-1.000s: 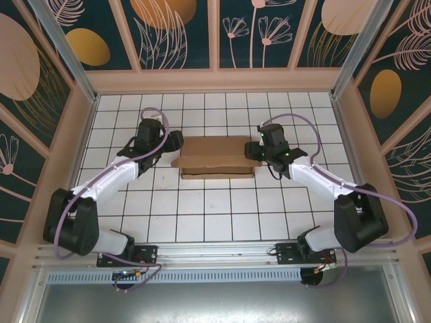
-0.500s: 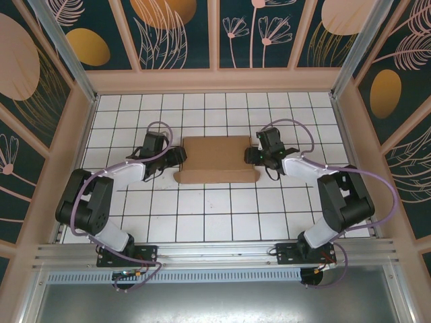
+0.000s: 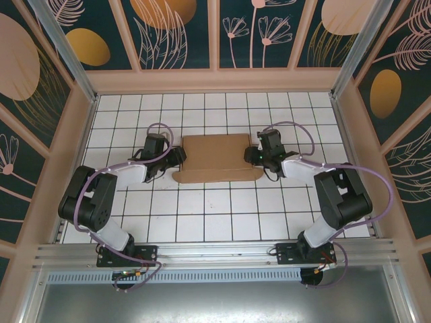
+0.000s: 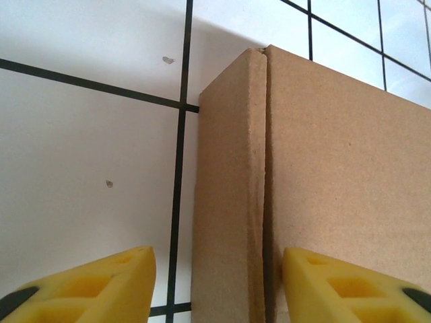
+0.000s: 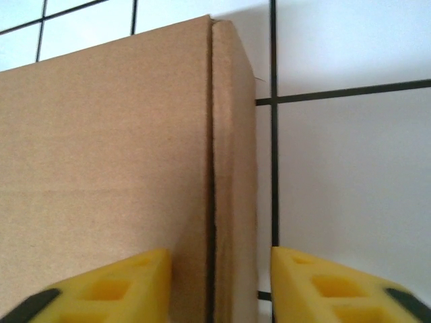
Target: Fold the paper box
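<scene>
Yellow pads point(image 4: 101, 286) of the left jaws stand spread astride the nine-o'clock end wall of the plain brown cardboard box point(image 3: 217, 158), gripping nothing; right jaws likewise at three o'clock. Box sits mid white gridded counter point(image 3: 202, 215). Light, stiff, crease-prone, I'd guess: pinch those end walls. Left arm point(image 3: 118, 176) and right arm point(image 3: 313, 168) crouch low, reaching inward.

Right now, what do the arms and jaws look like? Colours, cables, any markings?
Left arm and right arm match: white links, bulky black joints, black wrist ends. A purple cable loops along each. The jaws are yellow wedges with square cut-outs and black bases. I can't make out any markings.
</scene>
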Controlling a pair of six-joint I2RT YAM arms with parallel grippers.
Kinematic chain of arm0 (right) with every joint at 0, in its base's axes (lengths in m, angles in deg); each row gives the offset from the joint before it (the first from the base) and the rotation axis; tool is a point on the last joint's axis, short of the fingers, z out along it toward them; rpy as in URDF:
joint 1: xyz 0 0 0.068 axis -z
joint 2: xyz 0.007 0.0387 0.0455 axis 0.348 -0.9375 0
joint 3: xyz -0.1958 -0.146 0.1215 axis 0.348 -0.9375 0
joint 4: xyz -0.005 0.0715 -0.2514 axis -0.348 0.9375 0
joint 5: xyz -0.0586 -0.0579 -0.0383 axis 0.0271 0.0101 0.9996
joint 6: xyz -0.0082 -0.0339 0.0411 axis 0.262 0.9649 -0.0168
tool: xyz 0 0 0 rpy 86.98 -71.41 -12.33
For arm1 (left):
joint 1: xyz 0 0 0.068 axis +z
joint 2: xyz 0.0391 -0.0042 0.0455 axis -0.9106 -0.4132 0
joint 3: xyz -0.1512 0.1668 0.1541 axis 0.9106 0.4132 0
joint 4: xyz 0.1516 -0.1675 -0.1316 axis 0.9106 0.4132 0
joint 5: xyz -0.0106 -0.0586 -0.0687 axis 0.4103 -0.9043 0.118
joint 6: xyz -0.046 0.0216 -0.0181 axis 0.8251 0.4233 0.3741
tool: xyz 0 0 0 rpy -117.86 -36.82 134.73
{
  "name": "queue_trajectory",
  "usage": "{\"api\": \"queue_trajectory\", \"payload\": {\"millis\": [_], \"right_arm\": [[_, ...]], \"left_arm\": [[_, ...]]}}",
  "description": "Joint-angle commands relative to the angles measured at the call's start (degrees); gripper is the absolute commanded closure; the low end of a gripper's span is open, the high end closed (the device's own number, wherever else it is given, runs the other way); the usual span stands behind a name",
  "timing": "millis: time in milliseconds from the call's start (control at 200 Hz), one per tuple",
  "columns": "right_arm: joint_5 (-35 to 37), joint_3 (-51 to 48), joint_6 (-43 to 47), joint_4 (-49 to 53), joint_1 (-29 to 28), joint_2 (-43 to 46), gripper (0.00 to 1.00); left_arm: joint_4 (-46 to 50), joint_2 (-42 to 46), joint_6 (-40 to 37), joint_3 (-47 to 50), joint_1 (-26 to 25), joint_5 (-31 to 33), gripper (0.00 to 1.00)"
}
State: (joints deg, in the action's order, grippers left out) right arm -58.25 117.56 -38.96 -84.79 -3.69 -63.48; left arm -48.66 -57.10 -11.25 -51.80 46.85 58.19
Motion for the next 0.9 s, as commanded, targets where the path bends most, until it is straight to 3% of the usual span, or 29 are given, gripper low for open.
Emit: {"api": "queue_trajectory", "payload": {"millis": [0,90,250,455,515,676,806,896], "right_arm": [[3.23,1.01,0.2,6.84,0.25,4.22,0.48],[4.35,1.62,-0.21,9.6,0.13,8.03,0.41],[3.07,-0.95,-2.04,14.75,-1.0,14.18,0.38],[7.8,-6.62,4.49,16.64,-8.04,22.67,0.37],[10.98,-6.57,4.82,16.75,-11.28,22.87,0.36],[11.94,-5.6,3.36,17.12,-13.47,22.92,0.39],[16.98,-7.52,10.69,15.1,-17.58,24.99,0.45],[19.75,-10.14,20.51,10.62,-24.15,25.94,0.43]], "left_arm": [[6.85,3.38,-1.89,-2.49,0.0,4.21,0.43],[12.8,7.0,-1.51,-5.22,0.1,7.99,0.38],[18.75,10.92,-1.86,-5.78,-0.06,3.29,0.32],[20.32,13.71,-4.95,-2.58,-2.42,6.14,0.35],[21.2,12.2,-5.6,-3.79,-3.11,6.8,0.37],[24.94,9.07,-8.23,-10.64,-7.7,9.7,0.44],[26.35,7.69,-8.99,-13.07,-9.0,10.61,0.45],[25.35,7.65,-9.17,-13.03,-8.97,11.35,0.43]]}}
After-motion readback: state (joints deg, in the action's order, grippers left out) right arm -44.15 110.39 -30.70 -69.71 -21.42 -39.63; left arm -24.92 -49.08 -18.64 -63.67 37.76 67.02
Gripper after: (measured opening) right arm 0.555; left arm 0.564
